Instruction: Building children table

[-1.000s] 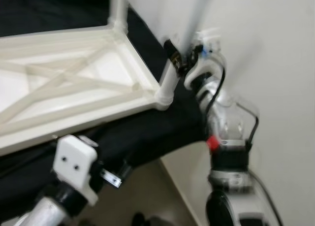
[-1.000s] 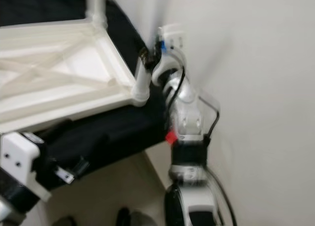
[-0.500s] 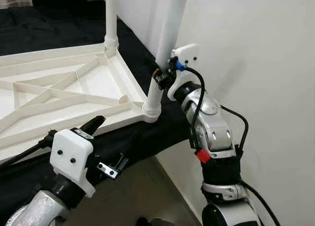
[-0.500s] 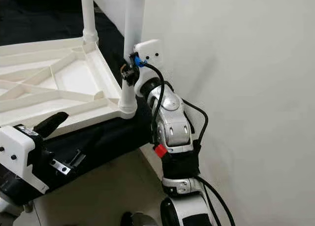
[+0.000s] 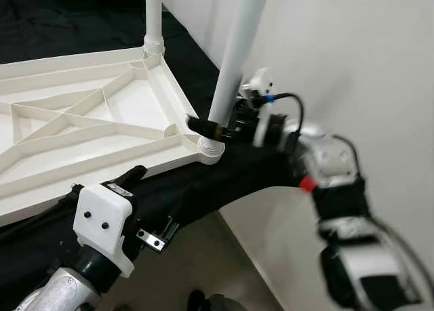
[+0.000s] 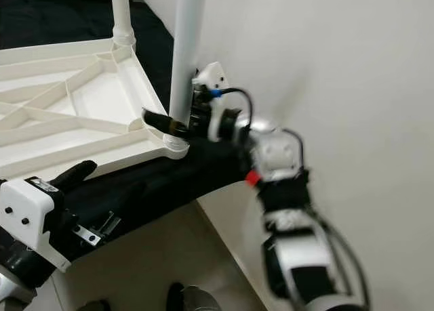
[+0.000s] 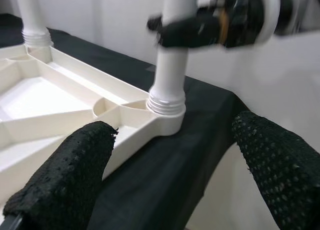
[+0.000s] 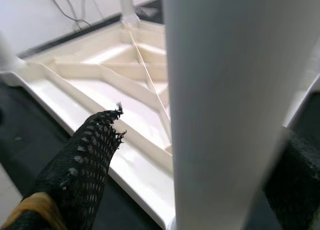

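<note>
right claw (image 6: 178, 126) around white table leg (image 6: 185, 53), upturned tabletop (image 6: 74, 114), black cloth (image 6: 163, 179)

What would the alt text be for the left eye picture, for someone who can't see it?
The robot's right gripper is open around the base of a white table leg standing in the corner socket of an upside-down white tabletop, which lies on a black cloth beside a white wall. Its left gripper hovers open nearby, below the tabletop's near edge.
</note>
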Available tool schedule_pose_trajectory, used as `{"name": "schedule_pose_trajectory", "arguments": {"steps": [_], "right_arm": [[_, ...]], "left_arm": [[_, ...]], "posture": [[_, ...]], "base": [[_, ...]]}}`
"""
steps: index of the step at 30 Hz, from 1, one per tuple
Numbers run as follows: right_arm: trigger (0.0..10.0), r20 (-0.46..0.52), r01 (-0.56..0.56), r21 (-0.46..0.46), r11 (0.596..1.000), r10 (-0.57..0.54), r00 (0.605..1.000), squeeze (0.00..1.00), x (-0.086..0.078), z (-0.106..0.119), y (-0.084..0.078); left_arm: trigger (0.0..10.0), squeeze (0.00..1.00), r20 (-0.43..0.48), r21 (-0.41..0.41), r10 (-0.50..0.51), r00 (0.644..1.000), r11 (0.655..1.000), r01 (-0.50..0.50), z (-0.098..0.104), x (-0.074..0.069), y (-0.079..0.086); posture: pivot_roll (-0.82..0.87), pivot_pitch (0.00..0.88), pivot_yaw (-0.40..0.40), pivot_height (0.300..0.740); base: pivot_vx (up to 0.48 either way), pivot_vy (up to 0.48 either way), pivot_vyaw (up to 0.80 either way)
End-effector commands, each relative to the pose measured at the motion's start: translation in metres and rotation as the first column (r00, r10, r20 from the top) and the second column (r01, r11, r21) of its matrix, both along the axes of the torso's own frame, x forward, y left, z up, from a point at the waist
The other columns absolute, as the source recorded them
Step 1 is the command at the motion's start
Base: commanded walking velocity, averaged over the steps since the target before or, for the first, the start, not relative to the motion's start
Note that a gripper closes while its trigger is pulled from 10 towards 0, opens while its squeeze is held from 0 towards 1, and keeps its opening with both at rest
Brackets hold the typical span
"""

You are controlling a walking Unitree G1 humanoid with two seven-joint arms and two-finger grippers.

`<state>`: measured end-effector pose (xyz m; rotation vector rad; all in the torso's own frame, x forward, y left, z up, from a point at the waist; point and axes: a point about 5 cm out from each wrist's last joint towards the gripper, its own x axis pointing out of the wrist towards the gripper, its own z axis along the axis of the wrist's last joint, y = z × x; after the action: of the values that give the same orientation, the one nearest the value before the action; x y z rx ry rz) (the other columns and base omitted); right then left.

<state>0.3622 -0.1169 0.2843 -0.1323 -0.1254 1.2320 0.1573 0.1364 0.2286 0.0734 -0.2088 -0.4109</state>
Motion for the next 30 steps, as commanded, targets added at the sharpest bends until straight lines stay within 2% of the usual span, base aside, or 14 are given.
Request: {"name": "schedule_pose_trajectory", "arguments": {"steps": [1,3,4,5,7,8,13,14,15,16,25,27,30], "right_arm": [[10.0,0.019,-0.071,0.011,0.997,0.071,0.997,1.0,0.002,0.008,0.0],[10.0,0.06,-0.129,-0.001,0.992,0.128,0.99,1.0,0.003,0.023,0.001],[10.0,0.06,-0.129,-0.001,0.992,0.128,0.99,1.0,0.003,0.023,0.001],[10.0,0.066,-0.208,-0.006,0.978,0.208,0.976,0.73,0.002,0.032,0.001],[10.0,0.066,-0.23,-0.008,0.973,0.23,0.971,0.73,0.001,0.034,0.002],[10.0,0.071,-0.244,-0.005,0.97,0.244,0.967,0.0,0.001,0.038,0.002],[10.0,0.091,-0.275,-0.01,0.961,0.275,0.957,0.0,0.004,0.047,0.002],[3.6,0.094,-0.293,-0.011,0.956,0.293,0.951,0.0,0.005,0.05,0.0],[3.6,0.094,-0.293,-0.011,0.956,0.293,0.951,0.0,0.005,0.05,0.0],[0.0,0.093,-0.319,-0.006,0.948,0.318,0.944,0.0,0.005,0.055,-0.004],[0.0,0.098,-0.276,0.0,0.961,0.275,0.956,0.0,0.01,0.056,-0.017],[0.0,0.089,-0.201,0.021,0.979,0.199,0.976,0.0,0.014,0.047,-0.021],[0.0,0.081,-0.148,0.052,0.988,0.144,0.986,0.0,0.017,0.041,-0.022]], "left_arm": [[10.0,0.0,-0.013,-0.009,-0.012,1.0,1.0,0.011,-0.002,-0.003,-0.003],[10.0,0.0,-0.013,-0.009,-0.009,1.0,1.0,0.009,-0.002,-0.003,-0.002],[10.0,0.0,-0.013,-0.009,-0.009,1.0,1.0,0.009,-0.002,-0.003,-0.002],[10.0,0.0,-0.012,-0.007,-0.007,1.0,1.0,0.007,-0.003,-0.003,-0.002],[10.0,0.0,-0.013,-0.006,-0.006,1.0,1.0,0.006,-0.003,-0.003,-0.002],[10.0,0.0,-0.013,-0.004,-0.006,1.0,1.0,0.006,-0.003,-0.003,-0.001],[10.0,0.0,-0.014,0.003,-0.004,1.0,1.0,0.004,-0.003,-0.004,-0.001],[10.0,0.0,-0.015,0.007,-0.004,1.0,1.0,0.004,-0.003,-0.004,-0.001],[10.0,0.0,-0.015,0.007,-0.004,1.0,1.0,0.004,-0.003,-0.004,-0.001],[10.0,0.0,-0.016,0.01,-0.003,1.0,1.0,0.003,-0.003,-0.004,0.0],[10.0,0.0,-0.015,0.009,-0.006,1.0,1.0,0.006,-0.003,-0.004,-0.001],[10.0,0.0,-0.015,0.006,-0.008,1.0,1.0,0.008,-0.003,-0.004,-0.001],[10.0,0.0,-0.015,0.004,-0.008,1.0,1.0,0.008,-0.003,-0.004,-0.001]], "posture": [[0.16,0.263,-0.206,0.74],[0.16,0.263,-0.206,0.74],[0.16,0.263,-0.206,0.74],[0.17,0.274,-0.21,0.74],[0.17,0.274,-0.21,0.74],[0.17,0.277,-0.21,0.74],[0.17,0.279,-0.209,0.74],[0.17,0.28,-0.209,0.74],[0.17,0.28,-0.209,0.74],[0.17,0.28,-0.209,0.74],[0.16,0.284,-0.209,0.74],[0.15,0.289,-0.203,0.74],[0.15,0.288,-0.201,0.74]], "base": [[0.0,0.0,0.0],[0.0,0.0,0.0],[0.0,0.0,0.0],[0.0,0.0,0.0],[0.0,0.0,0.0],[0.0,0.0,0.0],[0.0,0.0,0.0],[0.0,0.0,0.0],[0.0,0.0,0.0],[0.0,0.0,0.0],[0.0,0.0,0.0],[0.0,0.0,0.0],[0.0,0.0,0.0]]}}
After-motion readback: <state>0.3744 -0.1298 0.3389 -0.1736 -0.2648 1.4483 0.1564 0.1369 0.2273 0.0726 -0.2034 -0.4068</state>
